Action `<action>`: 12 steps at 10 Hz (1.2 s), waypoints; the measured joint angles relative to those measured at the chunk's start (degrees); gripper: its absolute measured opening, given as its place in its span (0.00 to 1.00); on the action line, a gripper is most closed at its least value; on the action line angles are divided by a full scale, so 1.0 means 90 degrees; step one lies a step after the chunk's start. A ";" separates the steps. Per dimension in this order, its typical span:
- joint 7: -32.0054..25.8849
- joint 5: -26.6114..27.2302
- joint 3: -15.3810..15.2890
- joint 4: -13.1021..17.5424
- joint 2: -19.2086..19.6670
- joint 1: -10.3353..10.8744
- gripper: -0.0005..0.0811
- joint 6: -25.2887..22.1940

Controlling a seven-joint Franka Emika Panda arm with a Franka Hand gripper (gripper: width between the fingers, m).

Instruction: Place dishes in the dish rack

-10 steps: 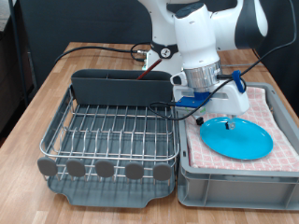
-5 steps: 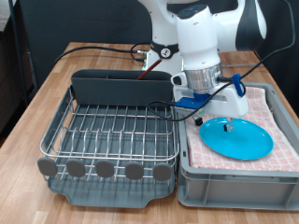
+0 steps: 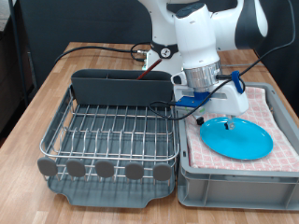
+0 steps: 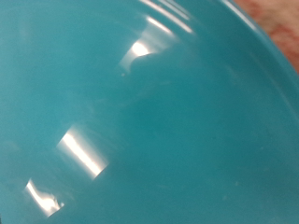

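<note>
Crate [image 3: 280,173]: 1 plate [image 3: 238,138]

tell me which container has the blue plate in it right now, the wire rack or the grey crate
The grey crate, lined with pink checked cloth, at the exterior view's right. The blue plate lies flat in it under the gripper. The wire rack holds no plate.

Place: robot lab bench set up as a mock kitchen | Evidence: white robot arm [image 3: 201,33] bolted on a wooden table [image 3: 56,93] | behind the arm: loose black cables [image 3: 93,49] | beside the arm: wire dish rack [image 3: 117,131] and grey crate [image 3: 234,177] lined with checked cloth
</note>
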State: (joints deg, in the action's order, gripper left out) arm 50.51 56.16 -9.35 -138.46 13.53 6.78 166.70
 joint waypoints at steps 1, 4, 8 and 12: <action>-0.0233 0.0192 -0.0082 0.0037 0.0028 -0.0037 0.99 -0.0007; -0.0974 0.0827 -0.0280 0.0199 0.0162 -0.0114 0.99 -0.0006; -0.2326 0.1953 -0.0473 0.0460 0.0296 -0.0265 0.99 0.0008; -0.2282 0.1938 -0.0460 0.0476 0.0315 -0.0264 0.83 0.0010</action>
State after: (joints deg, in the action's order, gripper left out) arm 29.98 73.60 -13.49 -134.17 16.36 4.41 166.79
